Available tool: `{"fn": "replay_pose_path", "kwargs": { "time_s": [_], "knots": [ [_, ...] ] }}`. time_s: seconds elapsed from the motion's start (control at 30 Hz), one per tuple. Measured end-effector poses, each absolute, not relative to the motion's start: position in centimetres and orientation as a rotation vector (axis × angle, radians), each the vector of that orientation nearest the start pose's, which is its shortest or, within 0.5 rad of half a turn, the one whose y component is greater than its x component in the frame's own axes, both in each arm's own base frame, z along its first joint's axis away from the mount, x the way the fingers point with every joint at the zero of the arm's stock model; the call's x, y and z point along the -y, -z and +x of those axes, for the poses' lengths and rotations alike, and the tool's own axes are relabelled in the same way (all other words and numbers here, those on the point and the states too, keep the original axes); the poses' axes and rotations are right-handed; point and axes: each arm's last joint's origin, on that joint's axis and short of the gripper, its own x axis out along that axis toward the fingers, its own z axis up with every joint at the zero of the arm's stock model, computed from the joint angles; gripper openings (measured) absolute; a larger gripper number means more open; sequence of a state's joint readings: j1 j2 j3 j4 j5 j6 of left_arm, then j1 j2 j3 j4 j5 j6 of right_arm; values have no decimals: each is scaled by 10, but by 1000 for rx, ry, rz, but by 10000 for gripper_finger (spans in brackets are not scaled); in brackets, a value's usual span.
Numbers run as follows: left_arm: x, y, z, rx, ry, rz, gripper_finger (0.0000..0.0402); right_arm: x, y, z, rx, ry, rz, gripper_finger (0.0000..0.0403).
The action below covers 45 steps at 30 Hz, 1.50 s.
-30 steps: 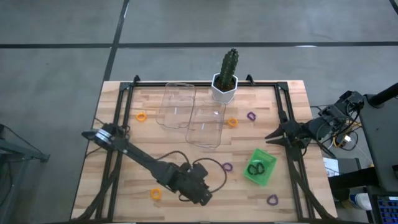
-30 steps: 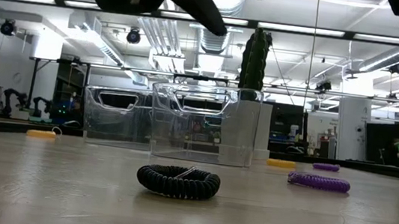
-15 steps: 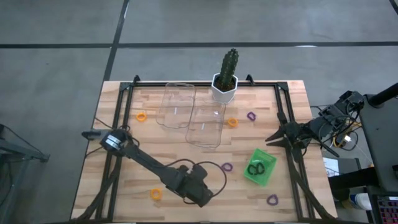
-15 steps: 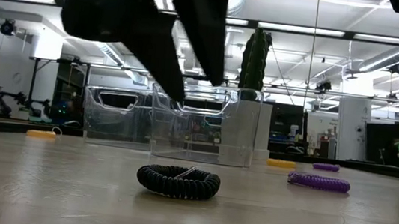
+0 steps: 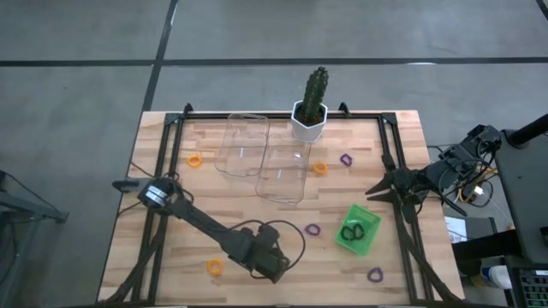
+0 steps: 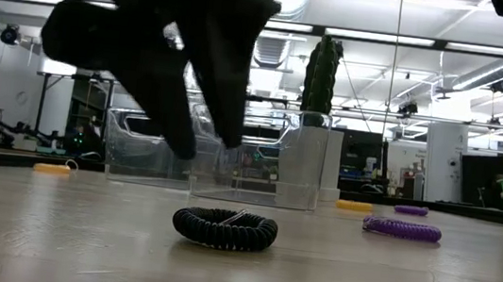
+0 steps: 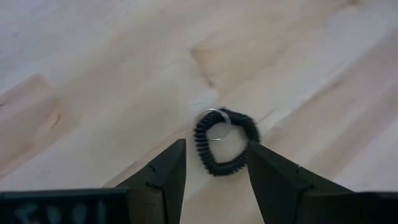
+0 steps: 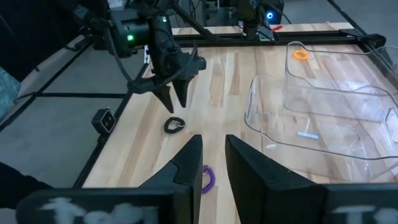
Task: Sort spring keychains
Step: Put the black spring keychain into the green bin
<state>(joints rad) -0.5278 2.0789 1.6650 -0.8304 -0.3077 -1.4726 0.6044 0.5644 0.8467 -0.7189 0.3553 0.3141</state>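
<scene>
A black spring keychain (image 7: 225,142) with a small metal ring lies flat on the wooden table near its front edge, also seen in the low view (image 6: 224,228). My left gripper (image 7: 216,143) hangs open just above it, pointing steeply down, a finger on either side and touching nothing (image 6: 204,143). In the high view the arm (image 5: 272,272) hides this keychain. Orange keychains (image 5: 194,159) (image 5: 319,168) (image 5: 214,266) and purple ones (image 5: 346,159) (image 5: 312,229) (image 5: 374,275) lie scattered on the table. My right gripper (image 5: 372,188) waits at the right edge, narrowly open with nothing between its fingers.
Two clear plastic trays (image 5: 244,144) (image 5: 284,169) lie at the middle far side. A potted cactus (image 5: 310,107) stands behind them. A green square tray (image 5: 358,229) at the near right holds black keychains. A black frame runs along the table's edges.
My left gripper has come down toward the black keychain, tipping to point more steeply down and rolling at the wrist. Its fingers stay open. The keychain has not moved.
</scene>
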Motion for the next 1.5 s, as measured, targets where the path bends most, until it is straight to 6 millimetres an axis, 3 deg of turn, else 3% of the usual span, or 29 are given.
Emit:
{"fn": "replay_pose_path", "kwargs": {
  "time_s": [0.2, 0.8, 1.5],
  "knots": [
    [206, -190, 370, -989, -691, -848, 160, -49, -330, 89, -422, -181, 106, 60],
    [211, -192, 377, -949, -615, -886, 160, -49, -330, 89, -422, -181, 106, 59],
    [211, -160, 379, -1033, -651, -898, 160, -49, -330, 89, -422, -181, 97, 59]
  ]
}}
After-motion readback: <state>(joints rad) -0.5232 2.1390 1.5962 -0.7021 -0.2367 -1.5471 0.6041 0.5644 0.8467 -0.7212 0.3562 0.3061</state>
